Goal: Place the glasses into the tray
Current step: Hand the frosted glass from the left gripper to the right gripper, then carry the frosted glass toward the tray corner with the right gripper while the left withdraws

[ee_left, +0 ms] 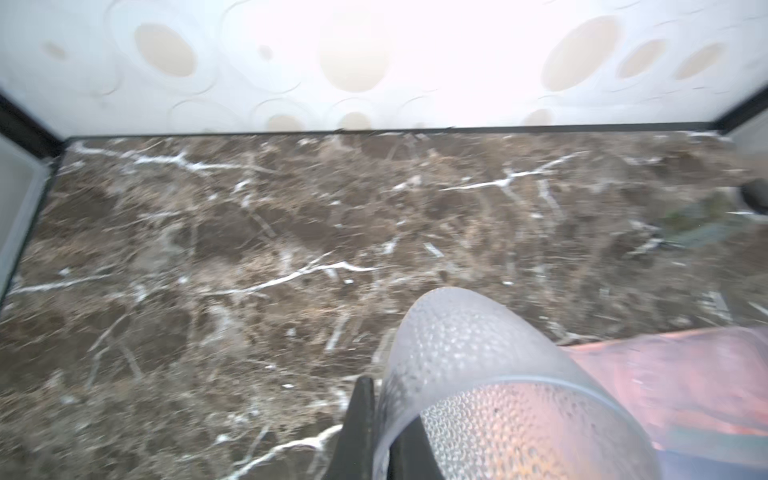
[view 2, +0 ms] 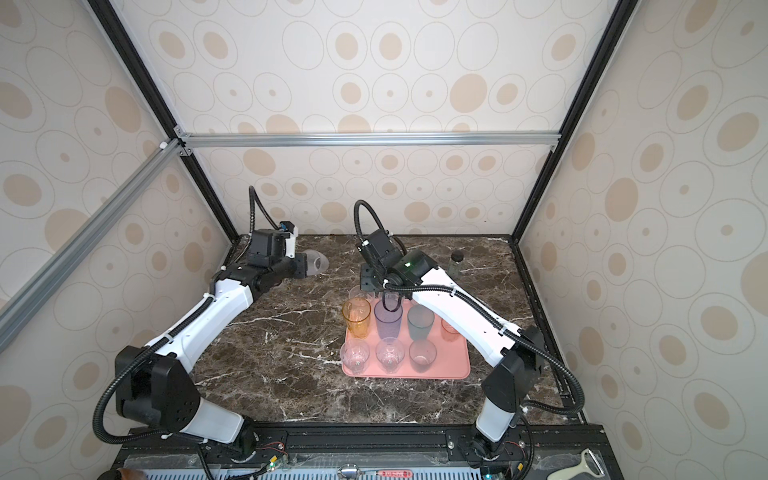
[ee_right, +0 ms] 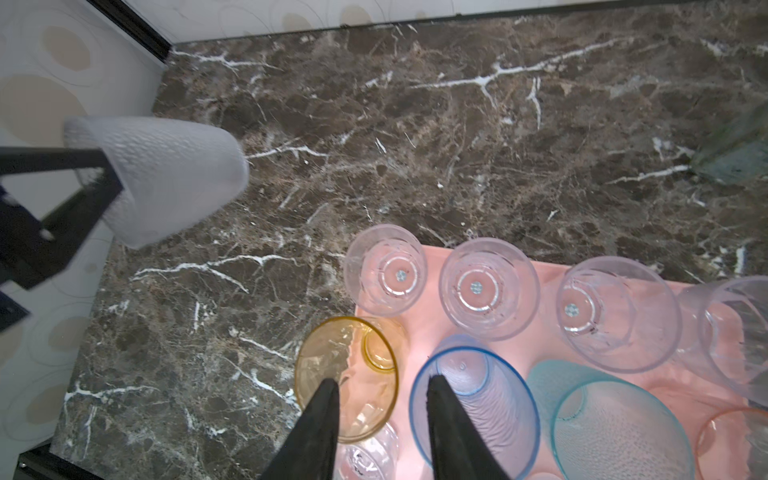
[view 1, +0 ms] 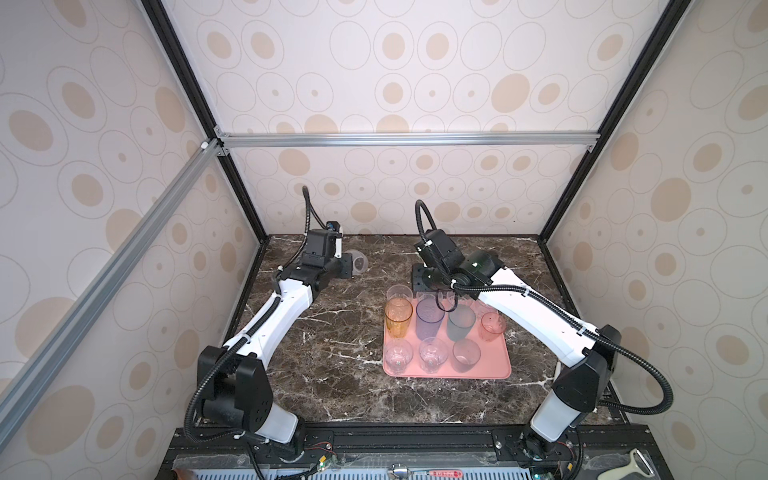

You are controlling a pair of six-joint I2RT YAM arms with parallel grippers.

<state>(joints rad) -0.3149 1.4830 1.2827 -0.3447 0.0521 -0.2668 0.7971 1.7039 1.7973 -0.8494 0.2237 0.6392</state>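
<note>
The left gripper (view 1: 348, 266) is clamped on the rim of the frosted glass (view 1: 359, 262), one finger inside and one outside. The glass seems lifted over the table (view 1: 332, 353) at its 11 o'clock. Its long axis is nearly level, with the base toward 3 o'clock. The tray (view 1: 498, 365) lies at 4 o'clock from it. The other glasses stand upright there, and only its 4 o'clock corner looks free. The right gripper (ee_right: 382, 382) hovers over the amber glass (ee_right: 345, 374), fingers apart, empty.

We see the tray (view 1: 494, 363) on the bench (view 1: 332, 374), right of the middle, glasses (view 1: 432, 355) standing in rows in it; a jar (view 2: 456, 264) stands behind it
</note>
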